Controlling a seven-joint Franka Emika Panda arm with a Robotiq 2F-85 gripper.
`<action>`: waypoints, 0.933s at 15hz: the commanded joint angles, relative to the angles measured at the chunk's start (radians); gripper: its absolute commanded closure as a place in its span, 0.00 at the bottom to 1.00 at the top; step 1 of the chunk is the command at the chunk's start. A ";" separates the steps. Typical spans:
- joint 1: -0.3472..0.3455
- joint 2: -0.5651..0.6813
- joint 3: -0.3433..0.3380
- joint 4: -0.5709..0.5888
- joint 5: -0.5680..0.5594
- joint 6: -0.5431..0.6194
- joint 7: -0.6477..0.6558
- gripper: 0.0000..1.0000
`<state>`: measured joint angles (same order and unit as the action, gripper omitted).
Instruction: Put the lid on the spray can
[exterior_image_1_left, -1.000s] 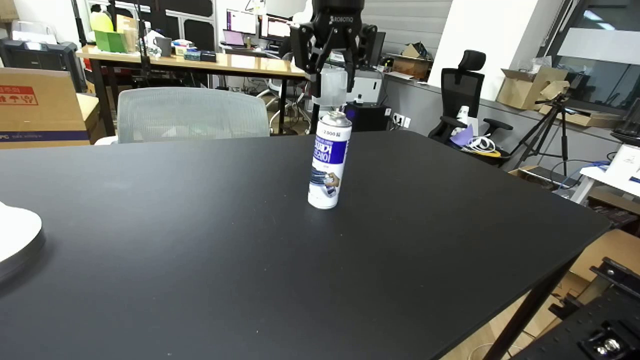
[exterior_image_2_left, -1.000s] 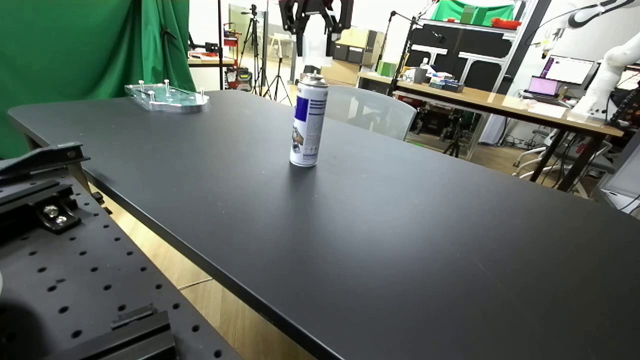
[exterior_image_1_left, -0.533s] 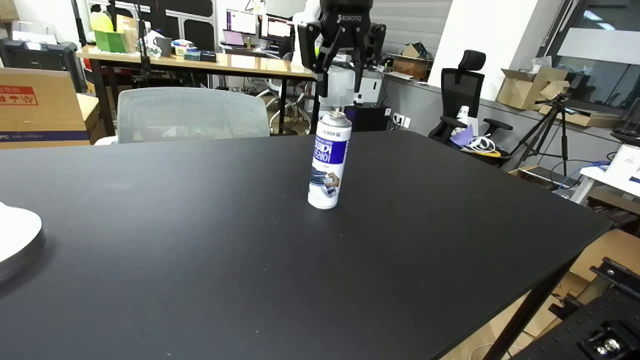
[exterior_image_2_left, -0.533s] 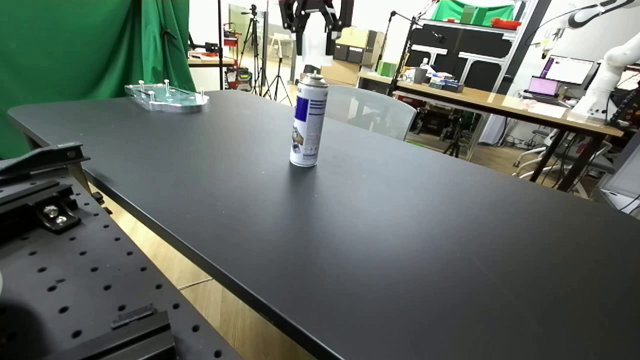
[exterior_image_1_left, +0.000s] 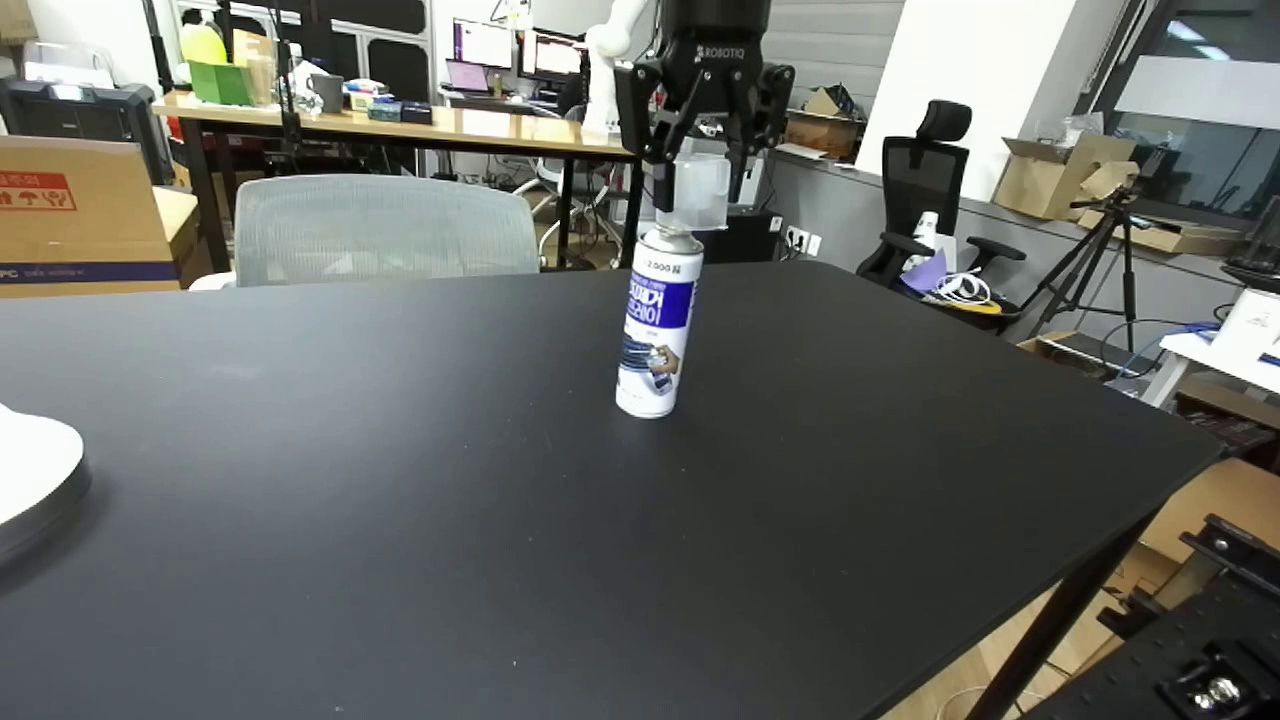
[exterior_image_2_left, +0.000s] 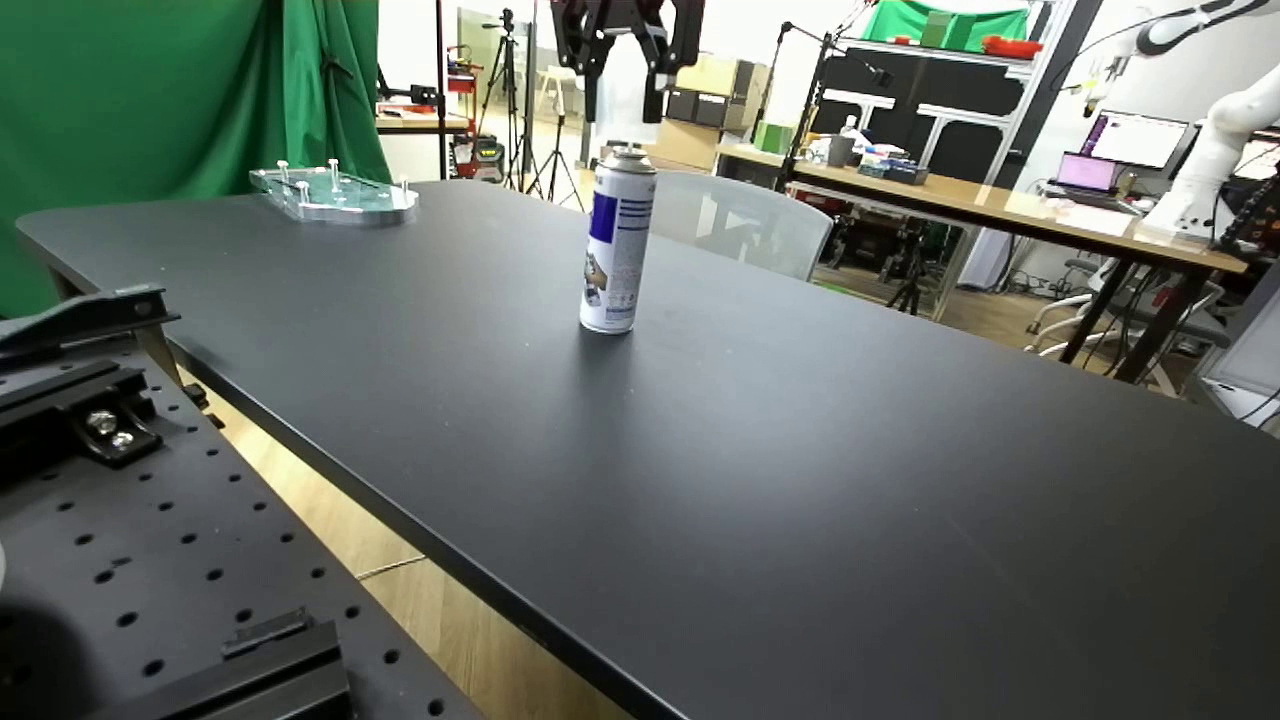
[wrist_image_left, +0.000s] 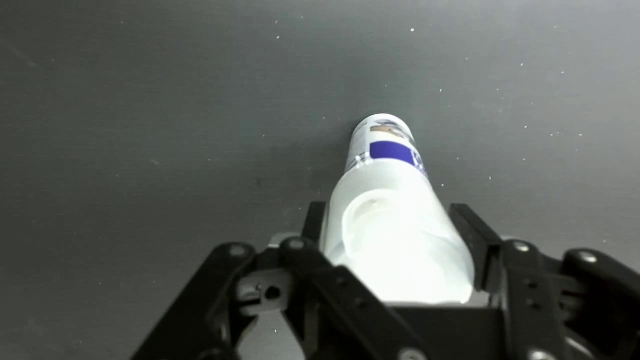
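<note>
In the wrist view we see the gripper (wrist_image_left: 386, 216) pinch the lid (wrist_image_left: 397, 242) by its sides, with a finger (wrist_image_left: 472, 233) on each side. We think it holds on there so the bottom of the lid is free to slip over the can (exterior_image_1_left: 655, 330). The can stands up on the black table (exterior_image_1_left: 430, 470), below the gripper, and we guess it stands so the lid can come straight down. The lid is between the fingers, near the can's top, and not on yet. In an exterior view the lid (exterior_image_1_left: 702, 200) looks a bit off to one side, so we should line it up first, or it might bump the can and tip it. We cannot tell if the two touch.

On the gripper, above its fingers, we read "ROBOTIQ". On the can below, we read "2,000" near the top. The letters on its blue patch (exterior_image_1_left: 660, 303) look Korean, and we cannot read them all. Far from the gripper, a cardboard box (exterior_image_1_left: 90, 235) says "PC".
</note>
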<state>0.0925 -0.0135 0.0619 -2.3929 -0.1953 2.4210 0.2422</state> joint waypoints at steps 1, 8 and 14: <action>-0.012 -0.020 0.003 -0.032 0.019 0.018 0.041 0.62; -0.011 -0.011 0.008 -0.037 0.092 0.062 0.037 0.62; -0.012 -0.008 0.009 -0.034 0.089 0.089 0.041 0.62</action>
<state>0.0848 -0.0089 0.0668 -2.4138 -0.1030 2.4922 0.2544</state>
